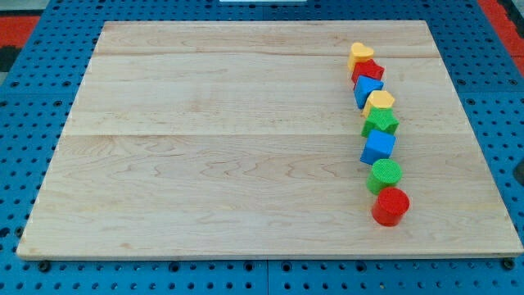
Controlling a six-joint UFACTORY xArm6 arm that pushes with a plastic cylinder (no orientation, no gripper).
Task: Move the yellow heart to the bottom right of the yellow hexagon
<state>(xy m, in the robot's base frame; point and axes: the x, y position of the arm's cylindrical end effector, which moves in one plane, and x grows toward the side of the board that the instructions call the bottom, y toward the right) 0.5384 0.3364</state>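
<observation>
Eight coloured blocks on our pale wooden board.

We see a light maple-toned board (229, 147) with faint grain and plank seams, on a blue pegboard (33, 49) dotted with holes, red at its upper corners. The blocks: a yellow heart (360, 54), a red block (369, 70), a blue block (368, 88), a yellow hexagon (379, 101), a green block (381, 122), a blue cube (378, 147), a green cylinder (385, 174) and a red cylinder (390, 205).

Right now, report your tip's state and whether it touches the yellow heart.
My tip: not touching the yellow heart.
Yellow heart: at the top of the block column, against the red block.
</observation>
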